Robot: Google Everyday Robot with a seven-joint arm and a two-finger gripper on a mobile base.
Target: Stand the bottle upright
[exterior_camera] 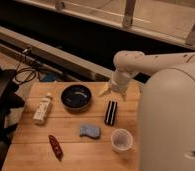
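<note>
Flanking the empty bowl (pixel 76 97): bottle (pixel 42 108) lying left, jaws hovering right.

gripper (pixel 112 92) low beneath bent arm (pixel 156 61)

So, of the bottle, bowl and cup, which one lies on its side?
The bottle, far left: it lies flat, while the bowl and cup sit mouth up. The gripper hangs right of the bowl.

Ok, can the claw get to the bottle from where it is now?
Probably yes. The claw hangs at the far right of the table; the bottle lies at the left with bare wood around it. Only the dark bowl sits between them, so pass above it.
</note>
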